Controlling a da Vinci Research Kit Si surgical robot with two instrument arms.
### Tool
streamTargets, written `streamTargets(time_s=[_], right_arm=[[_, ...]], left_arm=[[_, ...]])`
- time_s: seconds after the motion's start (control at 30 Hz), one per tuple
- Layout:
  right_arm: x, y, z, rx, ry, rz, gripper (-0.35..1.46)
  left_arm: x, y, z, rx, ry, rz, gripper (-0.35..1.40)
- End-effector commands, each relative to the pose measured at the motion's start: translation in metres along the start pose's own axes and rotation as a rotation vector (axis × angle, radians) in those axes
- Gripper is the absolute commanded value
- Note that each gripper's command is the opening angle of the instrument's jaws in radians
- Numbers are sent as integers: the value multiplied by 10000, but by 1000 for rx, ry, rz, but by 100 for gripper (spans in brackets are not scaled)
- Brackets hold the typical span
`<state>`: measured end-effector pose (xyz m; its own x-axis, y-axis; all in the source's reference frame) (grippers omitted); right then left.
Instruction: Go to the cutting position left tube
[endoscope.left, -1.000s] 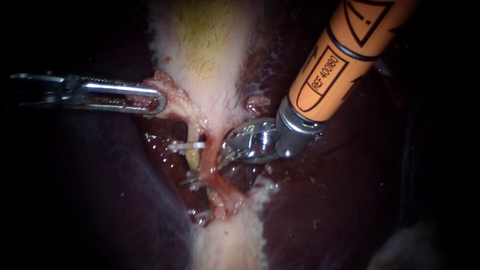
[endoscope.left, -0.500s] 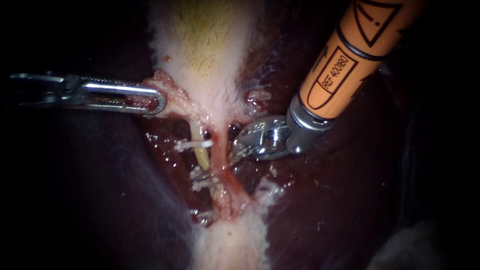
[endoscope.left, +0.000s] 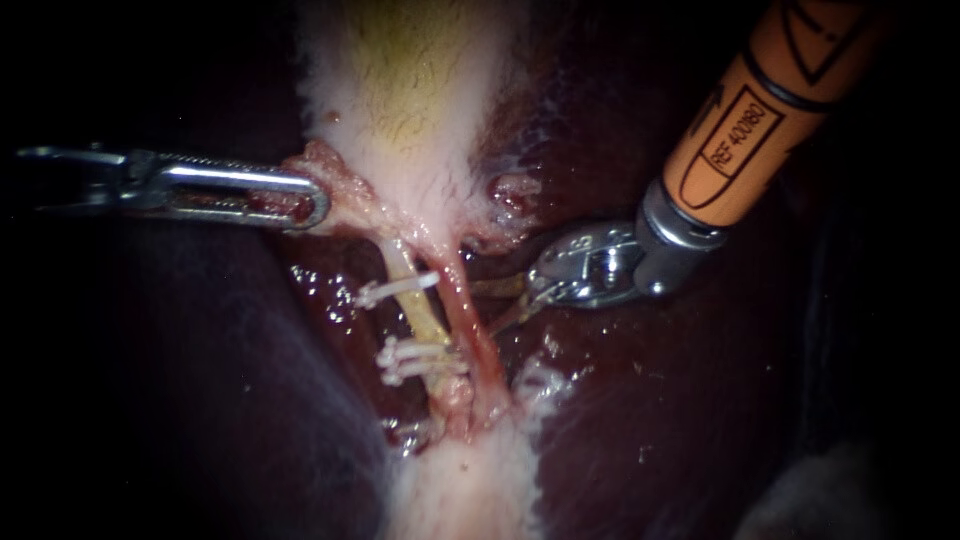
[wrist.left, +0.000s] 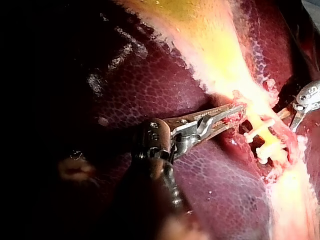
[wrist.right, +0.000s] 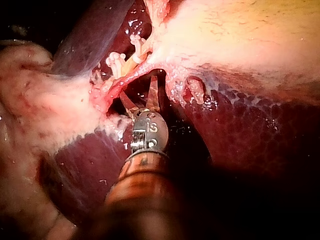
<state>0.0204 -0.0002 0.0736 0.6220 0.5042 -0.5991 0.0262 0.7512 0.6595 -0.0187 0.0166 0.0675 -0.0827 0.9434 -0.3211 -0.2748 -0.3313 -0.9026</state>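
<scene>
Two tubes run down from the pale gallbladder (endoscope.left: 420, 90). The left tube (endoscope.left: 418, 308) is yellowish and carries one white clip (endoscope.left: 395, 290) above and two clips (endoscope.left: 415, 360) below. The right tube (endoscope.left: 470, 320) is red. My right instrument (endoscope.left: 500, 300), on an orange shaft, has thin blades open just right of the red tube, with nothing between them. In the right wrist view the right instrument (wrist.right: 140, 97) has its blades spread just short of the red tube (wrist.right: 125, 82). My left instrument (endoscope.left: 300, 200) is shut on a tissue flap at the gallbladder's neck, which also shows between the left instrument's (wrist.left: 225, 115) jaws.
Dark red liver (endoscope.left: 650, 420) lies on both sides of the tubes. A pale band of tissue (endoscope.left: 460, 490) continues below the clips. A small red tissue nub (endoscope.left: 512, 190) sits above the right instrument's blades.
My right instrument has drawn back toward the upper right, away from the tubes, and its blades now show apart. Both tubes and the clips show more fully. The left instrument has held still.
</scene>
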Motion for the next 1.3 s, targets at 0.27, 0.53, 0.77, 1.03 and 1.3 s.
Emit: streamTargets(time_s=[0.27, 0.53, 0.77, 1.03, 1.3], right_arm=[[-9, 4, -37, -32, 13, 5, 126], [-9, -5, -70, -22, 15, 0, 131], [3, -22, -75, -17, 16, 5, 133], [25, -52, -59, -18, 36, 14, 136], [51, -60, -29, -19, 44, 25, 138]], left_arm=[[0, 0, -1, -1, 0, 0, -35], [0, -1, -2, -2, -1, 0, -35], [0, -1, -2, -2, -1, 0, -35], [0, -2, -2, -2, -1, 1, -35], [0, -2, -2, -2, -1, 1, -35]])
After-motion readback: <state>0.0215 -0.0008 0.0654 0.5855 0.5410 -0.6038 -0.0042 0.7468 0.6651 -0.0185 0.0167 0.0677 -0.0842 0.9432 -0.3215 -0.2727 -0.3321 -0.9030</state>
